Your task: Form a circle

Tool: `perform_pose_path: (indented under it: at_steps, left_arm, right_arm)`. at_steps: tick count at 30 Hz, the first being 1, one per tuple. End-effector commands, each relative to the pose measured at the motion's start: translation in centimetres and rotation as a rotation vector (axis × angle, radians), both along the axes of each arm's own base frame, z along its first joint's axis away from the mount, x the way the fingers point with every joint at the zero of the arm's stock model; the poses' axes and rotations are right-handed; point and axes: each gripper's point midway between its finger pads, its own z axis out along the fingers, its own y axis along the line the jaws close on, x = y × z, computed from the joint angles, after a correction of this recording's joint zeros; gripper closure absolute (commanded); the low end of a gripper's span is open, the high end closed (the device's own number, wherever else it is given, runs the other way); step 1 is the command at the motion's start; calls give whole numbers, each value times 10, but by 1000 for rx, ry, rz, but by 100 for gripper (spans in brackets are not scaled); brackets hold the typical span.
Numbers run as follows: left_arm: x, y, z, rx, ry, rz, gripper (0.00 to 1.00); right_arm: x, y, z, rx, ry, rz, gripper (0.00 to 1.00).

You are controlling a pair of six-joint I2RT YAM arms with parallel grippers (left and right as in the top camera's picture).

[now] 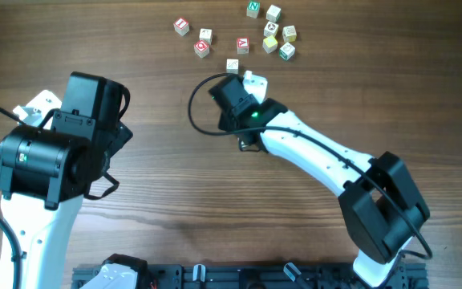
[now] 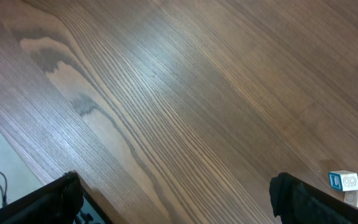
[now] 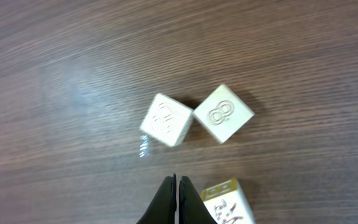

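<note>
**Right fingers pinched shut beside three cubes, left hand gaping over bare wood**

The right arm [image 1: 319, 156] is reaching in from the robot's base side across the table [image 1: 159, 209] toward the far edge. Its right gripper [image 3: 175, 186] is sitting with both fingers pressed flat together, nothing caught between them. Just ahead of that closed tip the circle [image 3: 222, 115] is lying as no ring at all (more a huddle), three pale wooden cubes with letter markings. Two of them are touching corner to side, turned like diamonds in the wrist view, and one is showing a faint figure-of-eight mark on top. The third cube [image 3: 229, 200], trimmed in yellow, is sitting nearer, close alongside the fingers on their right in that view. Whether it is actually touching them I cannot tell.

Further toward the far edge the scattered cubes [image 1: 271, 30] are lying loose, some marked red, some green. A few are bunching at the right and others are stringing out to the left. One single cube [image 1: 233, 65] is lying between that scatter and the right gripper's head.

The left arm [image 1: 46, 160] is standing well off at the left side, away from all the cubes. Its left gripper [image 2: 174, 182] is hanging with fingers spread wide, holding nothing, bare wood grain beneath. At the right margin of its wrist view a blue-marked cube [image 2: 344, 180] and a few pale ones are peeking in
</note>
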Motion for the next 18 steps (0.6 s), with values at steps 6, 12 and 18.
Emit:
perform_pose_path:
  at_steps: [6,12,18]
  left_arm:
    - [-1,3,2,1,-9,8,0]
    - [-1,3,2,1,-9,8,0]
    - [-1,3,2,1,-9,8,0]
  right_arm:
    - [-26,-40,-4,-100,103,-165,95]
    - [-45,-43,-22,-99,191,-144,95]
    - [-50,-43,-38,-80,199,-138,95]
